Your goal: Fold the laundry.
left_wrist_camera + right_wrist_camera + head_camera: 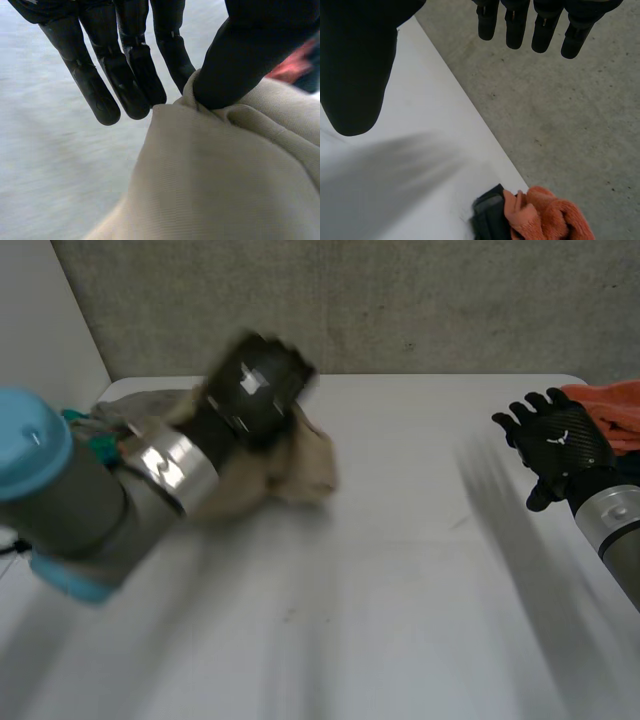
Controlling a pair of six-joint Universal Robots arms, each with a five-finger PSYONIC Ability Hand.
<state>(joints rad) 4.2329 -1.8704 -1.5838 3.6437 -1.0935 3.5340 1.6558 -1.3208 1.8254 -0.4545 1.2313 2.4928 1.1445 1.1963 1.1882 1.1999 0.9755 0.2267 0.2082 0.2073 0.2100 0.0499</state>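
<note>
Beige cloth [300, 465] hangs in the air over the table's [400, 590] left-centre, a fold of it pinched between the left hand's [255, 385] thumb [240, 60] and fingers [135, 75], the rest draped below the palm. Right hand [560, 445] hovers at the table's right edge, fingers spread straight, holding nothing. Orange towel [610, 405] lies crumpled at the far right corner, just beside that hand.
</note>
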